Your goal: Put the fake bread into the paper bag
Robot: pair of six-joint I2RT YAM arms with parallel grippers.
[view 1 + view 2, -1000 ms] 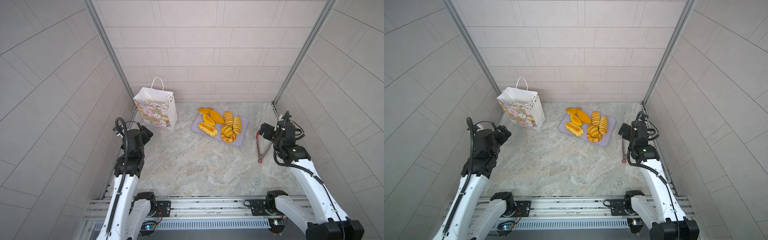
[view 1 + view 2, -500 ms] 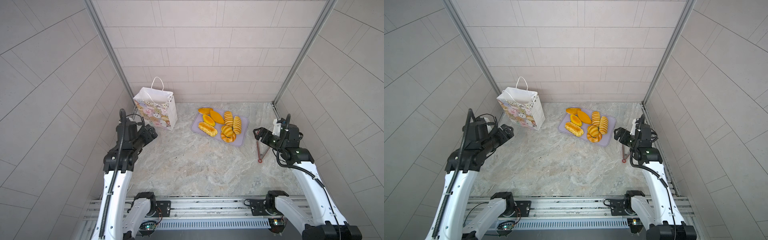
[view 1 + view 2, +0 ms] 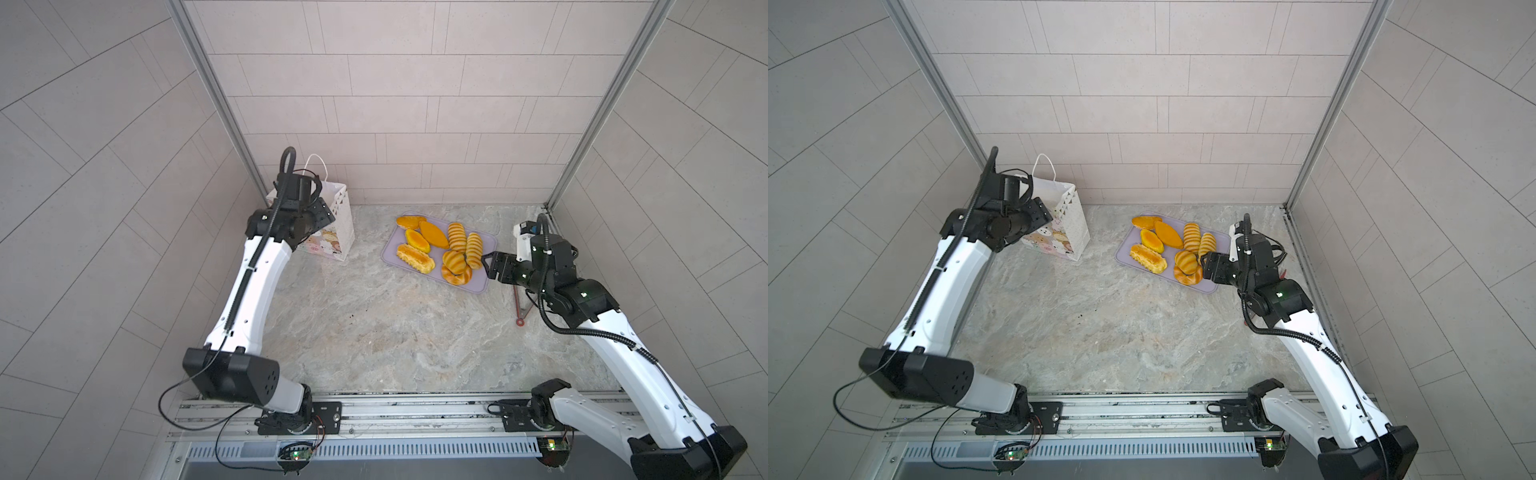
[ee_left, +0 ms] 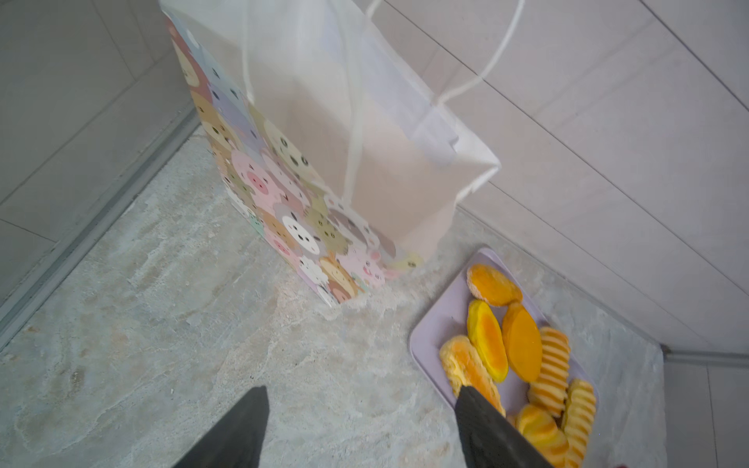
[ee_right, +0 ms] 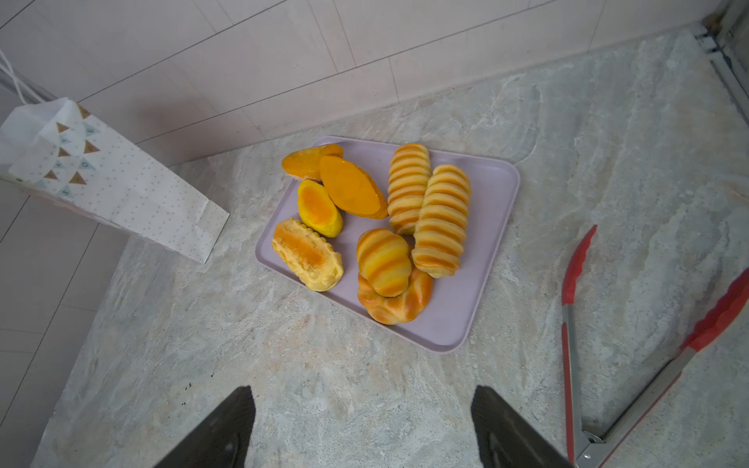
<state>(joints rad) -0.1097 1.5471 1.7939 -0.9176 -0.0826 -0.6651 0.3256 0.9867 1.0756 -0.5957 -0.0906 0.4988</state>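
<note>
The fake bread (image 5: 381, 227) lies together on a lilac tray (image 5: 458, 320) toward the back of the marbled tabletop (image 3: 374, 332), with no piece lifted. Two long striped rolls lie side by side, and a shorter striped roll rests on top of a ring-shaped piece. The paper bag (image 3: 338, 232) stands upright by the back left corner, mouth open, a short gap left of the tray. The left gripper (image 4: 362, 399) hangs close in front of the bag, its claw spread wide and empty. The right gripper (image 5: 362, 391) hovers at the tray's right edge, facing the bread, its claw also wide with nothing between the fingers. Red-tipped tongs (image 5: 575, 324) lie open on the tabletop just right of the tray, beneath the right arm.
</note>
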